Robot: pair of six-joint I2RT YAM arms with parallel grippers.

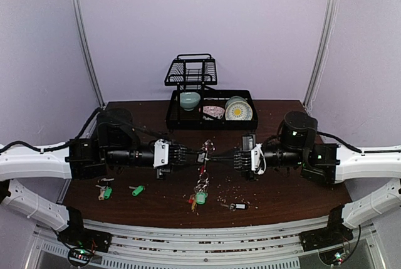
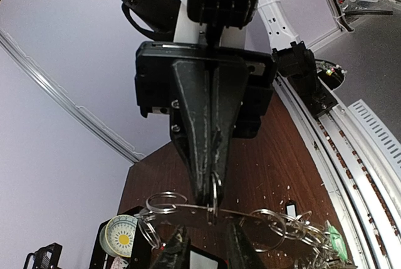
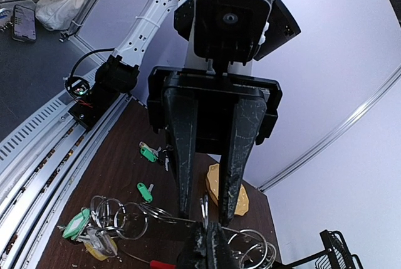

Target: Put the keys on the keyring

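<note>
Right claw [image 2: 212, 197]: pressed together, pinched on the thin wire of the keyring [image 1: 202, 184]. It is seen nose-on in the left wrist view.
Left claw [image 3: 205, 214]: spread, with the two fingers set apart. The ring wire is seen running across just at the tips; contact with it cannot be told.
Arms: both are stretched level toward each other, claws tip to tip above the middle of the table [image 1: 282, 181].
Keyring: carried between the two claws. Its cluster of silver keys and small rings hangs down from the pinch point.
Red sheath [image 3: 166, 263]: a short piece is seen at the bottom edge of the right wrist view, below the wire.
Green tag [image 1: 200, 198]: lowest part of the hanging cluster. Whether it rests on the table cannot be told.
Loose keys: three are laid flat on the table, none held by a claw.
Left green-tagged key [image 1: 106, 192]: near the front edge, below the left arm.
Second green-tagged key [image 1: 138, 190]: just to the right of the first, apart from it.
Dark-tagged key [image 1: 238, 205]: front right of the hanging cluster, near it but not touching.
Dish rack [image 1: 191, 71]: black wire, at the back edge of the table. A pale bowl [image 1: 190, 100] and a plate [image 1: 239, 110] are held in its lower tray.
Table surface: dark wood, with small crumbs scattered around the centre.
</note>
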